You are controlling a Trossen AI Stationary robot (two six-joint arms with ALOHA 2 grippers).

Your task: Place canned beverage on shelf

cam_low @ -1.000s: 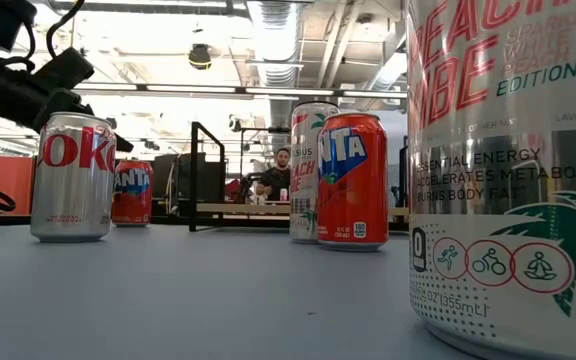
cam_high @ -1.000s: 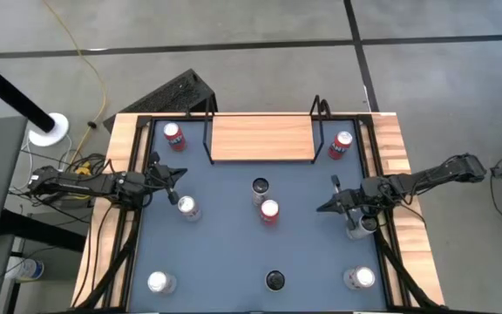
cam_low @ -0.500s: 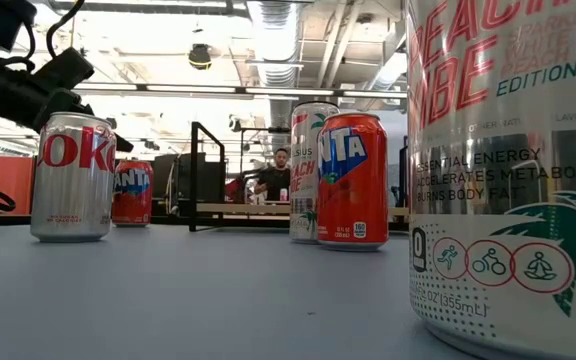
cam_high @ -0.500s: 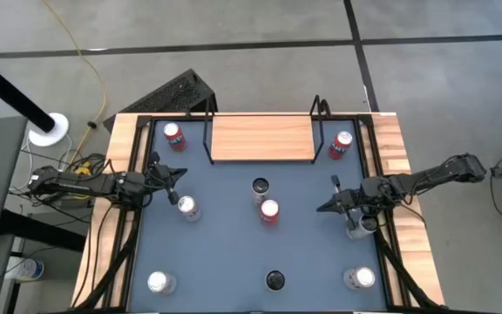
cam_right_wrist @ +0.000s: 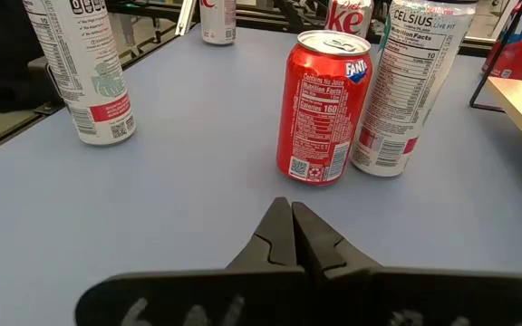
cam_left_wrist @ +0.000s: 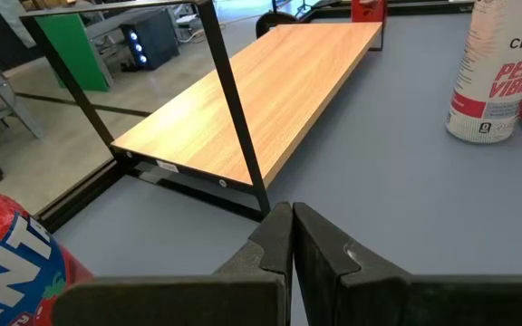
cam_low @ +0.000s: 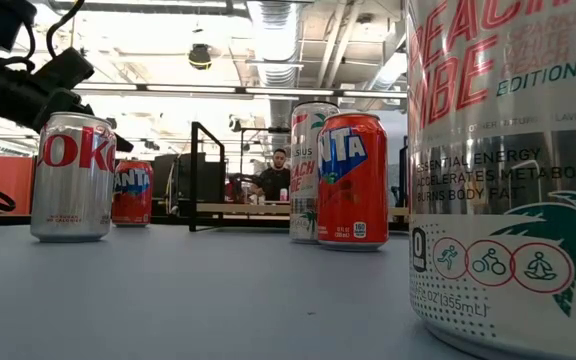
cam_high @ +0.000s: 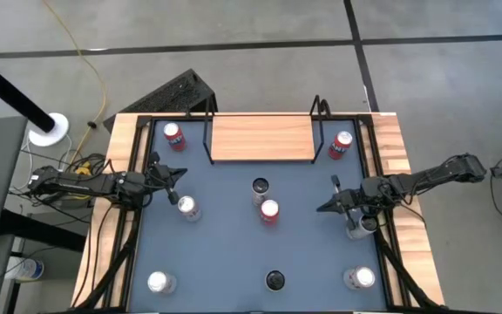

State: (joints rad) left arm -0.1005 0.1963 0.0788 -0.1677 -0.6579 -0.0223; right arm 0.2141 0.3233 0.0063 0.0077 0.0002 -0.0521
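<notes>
Nine cans stand on the blue table (cam_high: 234,262), none of them on the shelf yet. Nearest my low camera is a tall white Celsius can (cam_low: 508,170), filling the right third of that view. Farther in, at the table's middle, a red Fanta can (cam_high: 269,212) stands just beside a slimmer Celsius can (cam_high: 260,189); in the right wrist view the two are nearly touching. I judge the Fanta can the easiest pick: it is a rigid, smooth cylinder, probably full and so fairly heavy for its bulk, and its thin wall would dent under hard pressure. I would take it at mid-height across the body, approaching from the side away from its neighbour.

The right gripper (cam_high: 326,208) hovers right of that pair, jaws closed on nothing and pointing toward them. The left gripper (cam_high: 179,174) waits near the table's left edge, also closed and empty, by a silver Coke can (cam_high: 187,208). Farthest back, the shelf (cam_high: 261,138) lies bare against the rear edge, with a red can off each end.
</notes>
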